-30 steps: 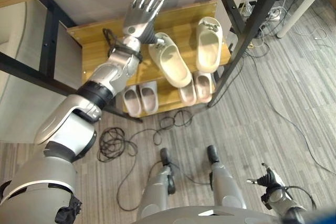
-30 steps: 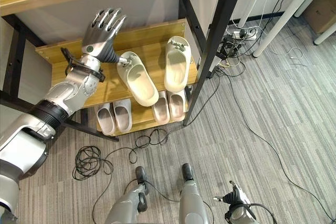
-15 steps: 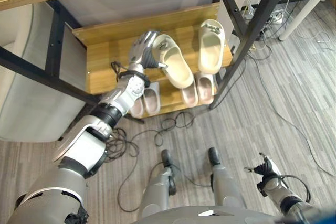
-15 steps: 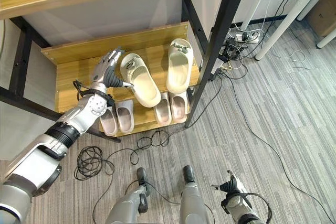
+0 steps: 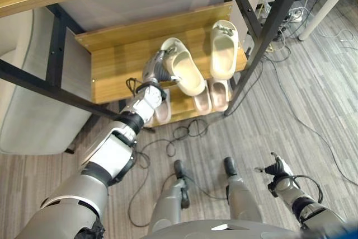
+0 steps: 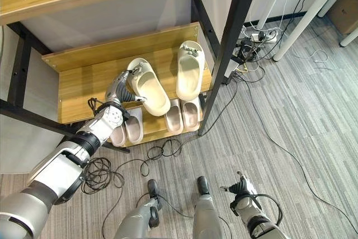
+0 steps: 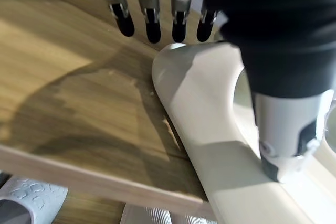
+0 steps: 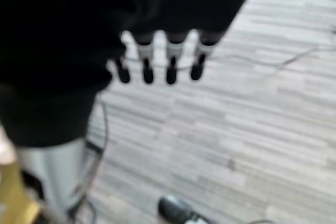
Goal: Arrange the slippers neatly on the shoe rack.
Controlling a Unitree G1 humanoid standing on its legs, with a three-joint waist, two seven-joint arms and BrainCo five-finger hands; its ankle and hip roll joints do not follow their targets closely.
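Floor (image 6: pixel 291 110): grey striped carpet, crossed by thin cables, with a power strip (image 6: pixel 246 40) beside the rack's post.

Shoe rack (image 6: pixel 84 82): black metal frame with wooden shelves. A grey upholstered seat (image 5: pixel 33 121) is placed just beside its left side.

Middle shelf: two cream slippers are carried. The left slipper (image 6: pixel 148 88) lies angled, heel toward the front edge. The right slipper (image 6: pixel 190 70) lies straight, near the black post (image 6: pixel 226 43); the two are apart at the toes and close at the heels.

Bottom shelf: two smaller pale pairs are seen, one pair (image 6: pixel 127 130) at the left, one pair (image 6: pixel 183 115) at the right, partly hidden under the shelf above.

Left robot hand (image 6: pixel 120 89): laid against the outer side of the angled slipper, fingers (image 7: pixel 152 22) straight, thumb (image 7: pixel 286 140) resting on the slipper's rim; nothing gripped.

Right robot hand (image 6: pixel 240 190): held low over the carpet, fingers (image 8: pixel 170 69) straight and relaxed, holding nothing.
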